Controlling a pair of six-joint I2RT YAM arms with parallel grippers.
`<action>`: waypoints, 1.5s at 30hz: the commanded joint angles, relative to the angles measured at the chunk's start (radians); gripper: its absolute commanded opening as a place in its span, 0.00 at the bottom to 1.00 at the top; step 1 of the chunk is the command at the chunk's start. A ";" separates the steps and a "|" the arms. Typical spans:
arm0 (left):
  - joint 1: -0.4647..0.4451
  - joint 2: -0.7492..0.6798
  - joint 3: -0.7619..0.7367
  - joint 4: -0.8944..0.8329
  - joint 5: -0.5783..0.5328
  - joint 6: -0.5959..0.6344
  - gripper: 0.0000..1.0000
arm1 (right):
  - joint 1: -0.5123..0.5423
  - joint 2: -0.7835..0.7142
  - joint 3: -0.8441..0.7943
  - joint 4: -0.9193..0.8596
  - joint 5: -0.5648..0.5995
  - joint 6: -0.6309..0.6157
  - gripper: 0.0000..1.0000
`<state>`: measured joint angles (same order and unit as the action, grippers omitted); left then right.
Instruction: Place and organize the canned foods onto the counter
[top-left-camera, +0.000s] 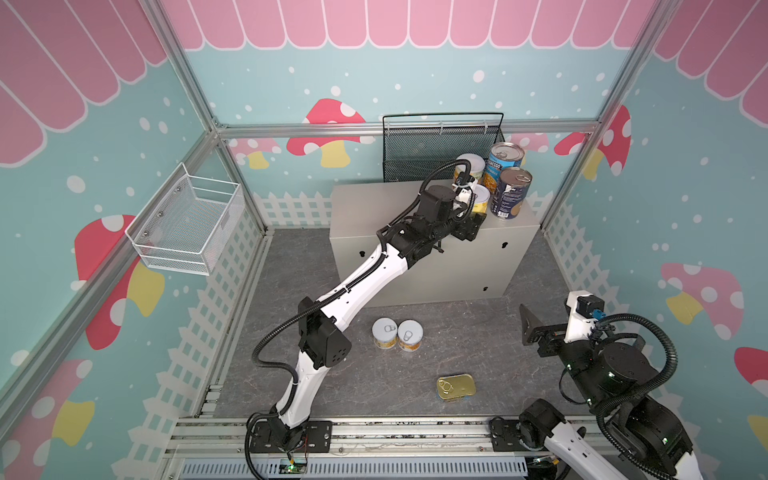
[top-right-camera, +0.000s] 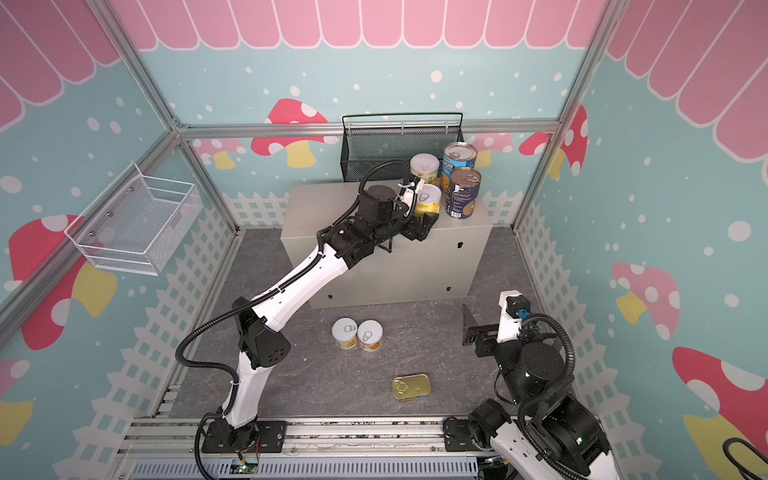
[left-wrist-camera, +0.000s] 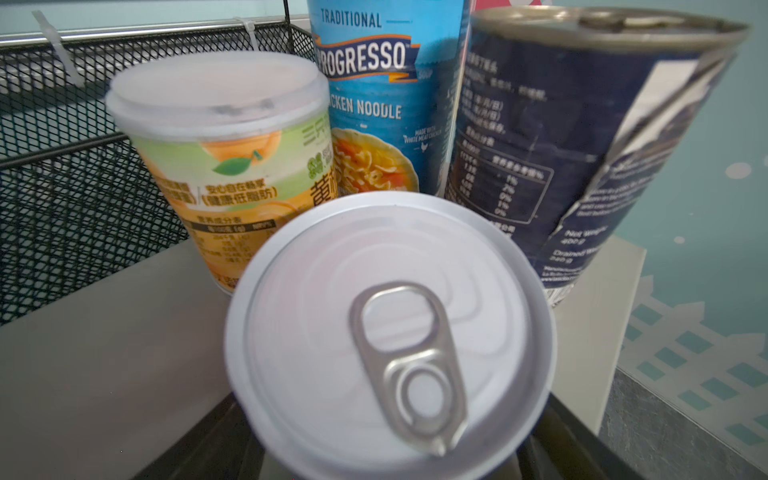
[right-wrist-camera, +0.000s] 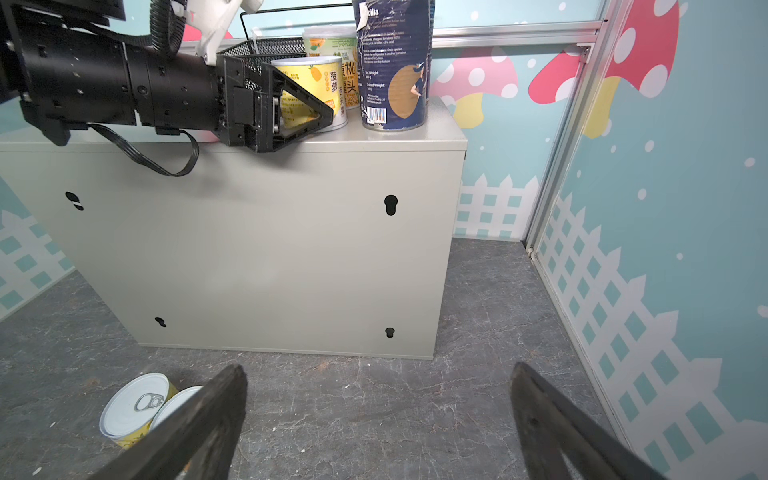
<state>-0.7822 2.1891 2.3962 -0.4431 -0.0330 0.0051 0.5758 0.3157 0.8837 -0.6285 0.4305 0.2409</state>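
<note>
In both top views, a beige metal box serving as the worktop (top-left-camera: 374, 208) stands at the back of a grey floor (top-left-camera: 457, 332). Four tins are gathered at its right end: a tall light-blue tin (top-left-camera: 505, 160), a tall dark-blue tin (top-left-camera: 513, 193), a small yellow tin at the back (top-left-camera: 471, 164) and a second small yellow tin (top-left-camera: 482, 201) in front of it. Three tins lie on the floor: a pair of small tins (top-left-camera: 384, 332) touching each other, and a flat gold tin (top-left-camera: 456, 387) nearer the front. By that count the job looks a little past halfway. The left arm (top-left-camera: 365, 282) stretches up and across the middle, with its jaws on either side of the second small yellow tin. The right arm (top-left-camera: 615, 374) is folded low at the front right.

In the left wrist view, that tin's white pull-tab lid fills the foreground. The other three tins stand behind it, with a black mesh basket (left-wrist-camera: 83, 145) beyond.

In the right wrist view, the right jaws are wide apart and empty above the floor, near the pair of small tins. Higher up, the left jaws flank the second small yellow tin, which rests upright on the worktop. Whether they are clamped on it or clear of it cannot be told.
</note>
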 joint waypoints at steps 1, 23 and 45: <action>-0.006 -0.006 0.001 -0.040 0.011 0.002 0.92 | -0.002 -0.019 -0.013 -0.002 0.008 0.011 1.00; -0.011 -0.828 -0.991 0.065 -0.150 -0.027 0.99 | -0.001 0.057 -0.069 0.050 -0.096 0.008 0.99; -0.011 -0.807 -0.858 0.025 -0.276 0.025 0.99 | -0.002 0.187 -0.099 0.160 -0.220 0.027 0.99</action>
<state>-0.7879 1.2991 1.4483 -0.4438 -0.2852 -0.0288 0.5758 0.5266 0.7937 -0.4786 0.2150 0.2523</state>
